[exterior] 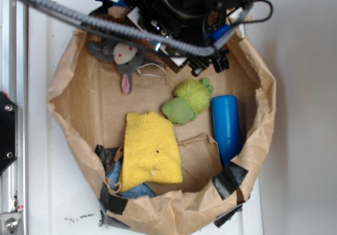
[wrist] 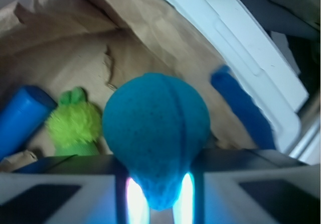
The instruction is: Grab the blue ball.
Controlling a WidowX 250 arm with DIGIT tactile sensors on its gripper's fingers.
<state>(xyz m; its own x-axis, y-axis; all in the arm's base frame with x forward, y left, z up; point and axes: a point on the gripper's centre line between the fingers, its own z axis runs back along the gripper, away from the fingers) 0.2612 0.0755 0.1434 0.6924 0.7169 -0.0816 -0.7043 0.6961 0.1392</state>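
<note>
You are looking at a lab test bench, not a home: a white tabletop (exterior: pixel 58 193) with a metal rail (exterior: pixel 13 87) bolted along the left edge of the frame, and a makeshift brown paper bin (exterior: pixel 73 108) patched with black tape (exterior: pixel 229 179) at the lower left and right, stocked with assorted toys.

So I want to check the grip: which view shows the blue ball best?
The wrist view. The blue ball fills the middle of the picture, its lower end sitting between the hand's two lit fingers. In the exterior view the arm covers that spot, so the ball is not visible there.
</note>
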